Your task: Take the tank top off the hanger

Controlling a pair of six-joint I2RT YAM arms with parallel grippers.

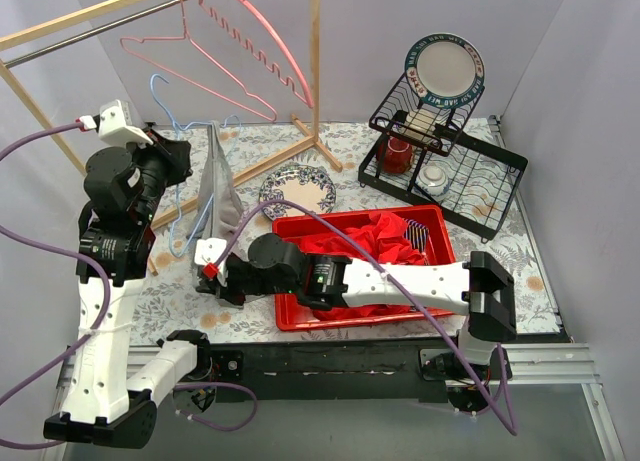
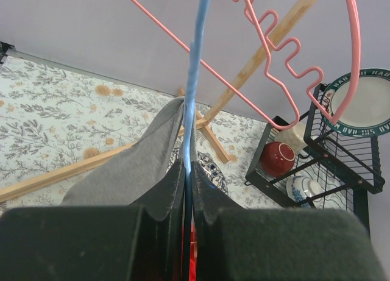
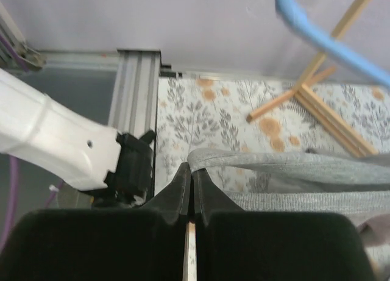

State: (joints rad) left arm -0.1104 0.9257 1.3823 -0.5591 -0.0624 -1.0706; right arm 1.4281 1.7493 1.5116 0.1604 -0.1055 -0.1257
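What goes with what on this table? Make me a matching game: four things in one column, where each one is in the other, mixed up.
Things:
1. blue hanger
2. grey tank top
3. red cloth
4. red cup

Places:
A. in the black dish rack
B. clamped in the left gripper
C. in the red bin
D. pinched at its edge by the right gripper

Pairs: 1-B, 2-D, 3-C, 4-A.

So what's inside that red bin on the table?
Crumpled red cloth lies in the red bin, with a dark striped piece beside it. The right arm lies across the front, so whatever is beneath it there is hidden.
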